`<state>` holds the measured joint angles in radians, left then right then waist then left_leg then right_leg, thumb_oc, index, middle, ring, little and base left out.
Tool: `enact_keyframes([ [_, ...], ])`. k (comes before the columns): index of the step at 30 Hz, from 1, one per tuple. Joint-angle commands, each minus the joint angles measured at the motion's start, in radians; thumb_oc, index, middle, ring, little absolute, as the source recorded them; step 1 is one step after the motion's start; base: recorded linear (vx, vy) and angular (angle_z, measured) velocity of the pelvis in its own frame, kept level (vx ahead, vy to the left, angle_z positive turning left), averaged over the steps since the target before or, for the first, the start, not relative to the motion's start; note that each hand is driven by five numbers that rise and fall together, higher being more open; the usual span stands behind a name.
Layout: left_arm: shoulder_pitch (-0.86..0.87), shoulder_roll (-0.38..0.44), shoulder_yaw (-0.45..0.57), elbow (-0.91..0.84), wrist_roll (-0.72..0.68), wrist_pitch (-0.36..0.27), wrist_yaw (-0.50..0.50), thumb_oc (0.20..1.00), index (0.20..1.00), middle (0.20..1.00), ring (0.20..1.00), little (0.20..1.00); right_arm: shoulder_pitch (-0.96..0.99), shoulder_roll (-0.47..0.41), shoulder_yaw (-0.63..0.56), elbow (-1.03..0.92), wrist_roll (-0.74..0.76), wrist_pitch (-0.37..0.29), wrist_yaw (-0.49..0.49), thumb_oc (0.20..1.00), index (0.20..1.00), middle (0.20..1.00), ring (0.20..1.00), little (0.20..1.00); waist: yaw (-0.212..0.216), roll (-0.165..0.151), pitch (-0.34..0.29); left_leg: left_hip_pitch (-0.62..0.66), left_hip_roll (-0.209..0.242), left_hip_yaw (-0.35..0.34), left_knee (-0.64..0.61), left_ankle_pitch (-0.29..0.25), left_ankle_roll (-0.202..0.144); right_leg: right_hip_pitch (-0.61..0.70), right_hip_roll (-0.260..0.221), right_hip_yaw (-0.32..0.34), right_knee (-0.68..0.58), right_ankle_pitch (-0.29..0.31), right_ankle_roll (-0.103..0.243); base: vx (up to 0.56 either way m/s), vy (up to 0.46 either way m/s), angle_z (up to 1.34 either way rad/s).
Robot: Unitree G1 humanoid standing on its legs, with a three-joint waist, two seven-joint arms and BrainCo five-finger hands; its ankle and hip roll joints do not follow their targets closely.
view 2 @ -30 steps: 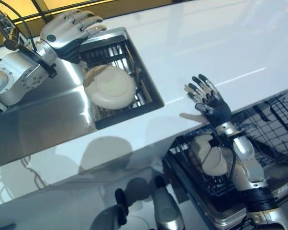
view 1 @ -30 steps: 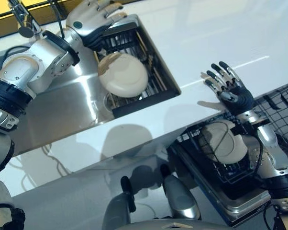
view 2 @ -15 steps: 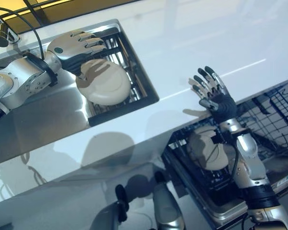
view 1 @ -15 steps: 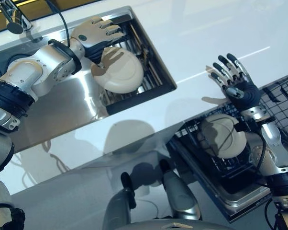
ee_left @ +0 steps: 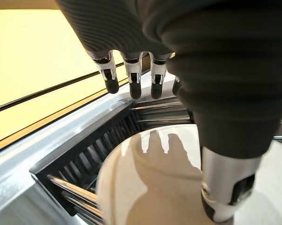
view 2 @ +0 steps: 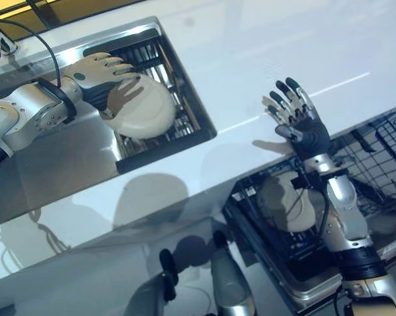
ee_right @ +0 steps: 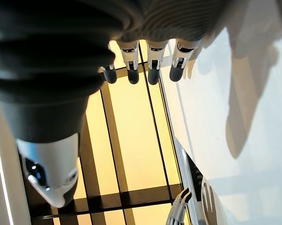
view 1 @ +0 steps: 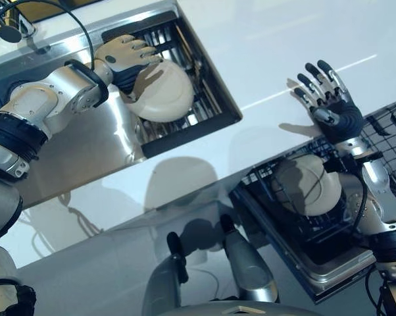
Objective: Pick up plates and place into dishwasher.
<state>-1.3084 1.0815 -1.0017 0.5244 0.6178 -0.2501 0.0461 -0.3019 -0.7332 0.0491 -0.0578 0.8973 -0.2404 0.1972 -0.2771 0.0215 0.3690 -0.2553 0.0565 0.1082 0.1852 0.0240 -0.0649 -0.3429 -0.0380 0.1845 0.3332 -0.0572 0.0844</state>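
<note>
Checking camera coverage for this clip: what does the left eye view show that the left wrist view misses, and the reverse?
Left eye view alone: the right hand open above the white counter, and a plate in the dishwasher rack below. Left wrist view alone: a yellow surface beyond the sink's rim, and the hand's shadow on the plate seen close. Both: the left hand, fingers straight, over the cream plate in the sink rack.

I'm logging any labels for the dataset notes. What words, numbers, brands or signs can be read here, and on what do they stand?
No text, number or sign can be read.
Plate in the sink: plain, no mark.
Plate in the dishwasher rack: plain, no mark.
Countertop: bare white.
Left hand, right hand: no legible marking.
</note>
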Motion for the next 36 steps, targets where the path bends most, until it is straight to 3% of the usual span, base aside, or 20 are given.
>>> enact_keyframes([
  [1, -0.072, 0.067, -0.014, -0.025, -0.003, -0.001, -0.046, 1.0, 1.0, 1.0, 1.0, 1.0, -0.033, -0.007, -0.027, 0.017, 0.016, -0.038, -0.003, 1.0, 1.0, 1.0, 1.0, 1.0, 0.018, -0.013, 0.018, -0.028, 0.002, -0.015, -0.002, -0.011, 0.02, -0.015, -0.015, -0.058, -0.039, 0.039, 0.011, 0.0, 0.0, 0.0],
  [7, -0.081, 0.11, -0.048, -0.1, -0.022, -0.021, -0.106, 1.0, 1.0, 1.0, 1.0, 1.0, -0.036, -0.015, -0.023, 0.016, 0.017, -0.043, -0.021, 1.0, 1.0, 1.0, 1.0, 1.0, 0.031, -0.012, 0.018, -0.034, -0.002, -0.027, 0.002, -0.012, 0.021, -0.008, -0.021, -0.069, -0.044, 0.037, 0.008, 0.0, 0.0, 0.0],
  [18, -0.058, 0.166, 0.003, -0.137, -0.064, -0.029, -0.041, 1.0, 1.0, 1.0, 1.0, 1.0, -0.005, -0.008, -0.039, 0.002, 0.018, -0.051, -0.021, 1.0, 1.0, 1.0, 1.0, 1.0, 0.05, -0.009, 0.014, -0.026, -0.004, -0.034, -0.007, -0.01, 0.021, 0.011, -0.023, -0.083, -0.057, 0.033, 0.007, 0.0, 0.0, 0.0],
  [25, -0.033, 0.191, 0.038, -0.146, -0.005, -0.055, -0.033, 1.0, 1.0, 1.0, 1.0, 1.0, 0.006, -0.007, -0.05, 0.002, 0.024, -0.048, -0.019, 1.0, 1.0, 1.0, 1.0, 1.0, 0.06, -0.004, 0.003, -0.021, -0.005, -0.038, -0.009, -0.011, 0.021, 0.024, -0.025, -0.091, -0.066, 0.03, 0.005, 0.0, 0.0, 0.0],
  [28, -0.028, 0.204, 0.037, -0.133, 0.092, -0.027, 0.081, 1.0, 1.0, 1.0, 1.0, 1.0, 0.003, -0.017, -0.051, -0.012, 0.031, -0.034, -0.028, 1.0, 1.0, 1.0, 1.0, 1.0, 0.061, -0.003, -0.001, -0.02, -0.006, -0.04, -0.01, -0.012, 0.021, 0.025, -0.025, -0.09, -0.066, 0.029, 0.006, 0.0, 0.0, 0.0],
  [31, -0.029, 0.212, 0.024, -0.103, 0.164, -0.051, 0.223, 1.0, 1.0, 1.0, 1.0, 1.0, 0.014, -0.02, -0.049, -0.01, 0.036, -0.049, -0.021, 1.0, 1.0, 1.0, 1.0, 1.0, 0.06, -0.006, -0.001, -0.028, -0.004, -0.035, -0.007, -0.011, 0.02, 0.017, -0.025, -0.089, -0.063, 0.031, 0.008, 0.0, 0.0, 0.0],
  [36, 0.02, 0.187, 0.05, -0.08, 0.21, -0.056, 0.306, 1.0, 1.0, 1.0, 1.0, 1.0, 0.001, -0.013, -0.035, -0.007, 0.033, -0.064, -0.037, 1.0, 1.0, 1.0, 1.0, 1.0, 0.067, -0.019, 0.008, -0.036, 0.0, -0.035, -0.007, -0.009, 0.02, 0.007, -0.024, -0.093, -0.059, 0.034, 0.009, -0.03, -0.027, 0.0],
])
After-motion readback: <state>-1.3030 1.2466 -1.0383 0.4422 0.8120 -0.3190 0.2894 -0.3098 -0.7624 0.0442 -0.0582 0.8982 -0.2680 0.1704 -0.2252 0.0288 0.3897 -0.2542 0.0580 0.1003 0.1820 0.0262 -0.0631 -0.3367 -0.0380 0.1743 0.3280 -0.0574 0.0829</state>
